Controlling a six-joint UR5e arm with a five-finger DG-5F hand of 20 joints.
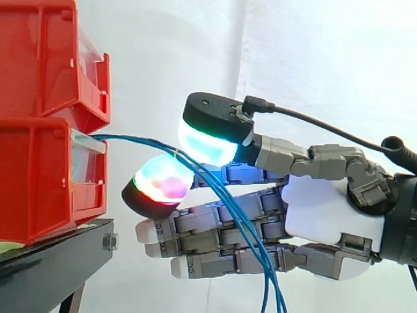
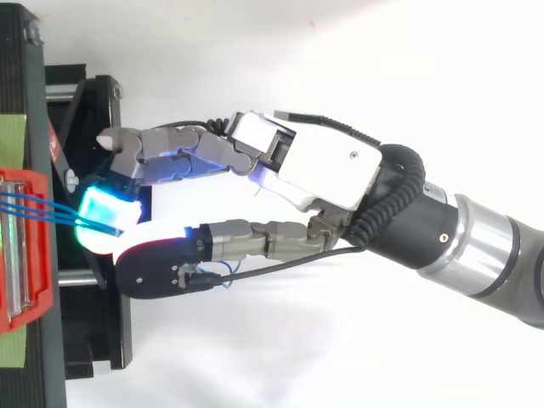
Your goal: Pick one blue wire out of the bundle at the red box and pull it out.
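A bundle of thin blue wires (image 1: 130,139) comes out of the lower red box (image 1: 39,176) and runs right and down across my hand (image 1: 326,208). My thumb pad (image 1: 208,140) glows white-green above the wires. Below them, a curled fingertip pad (image 1: 159,182) glows cyan and magenta. The two pads meet on the wires just right of the box, pinching them; I cannot tell how many strands lie between them. My other fingers (image 1: 215,235) stretch straight underneath. From above, the blue wires (image 2: 34,206) lead from the red box (image 2: 21,246) to the pads of my hand (image 2: 323,166).
A second red bin (image 1: 45,59) sits on top of the lower one. Both rest on a black stand (image 1: 58,261) at the left. The wires hang down past the bottom edge of the side view. A white curtain is behind.
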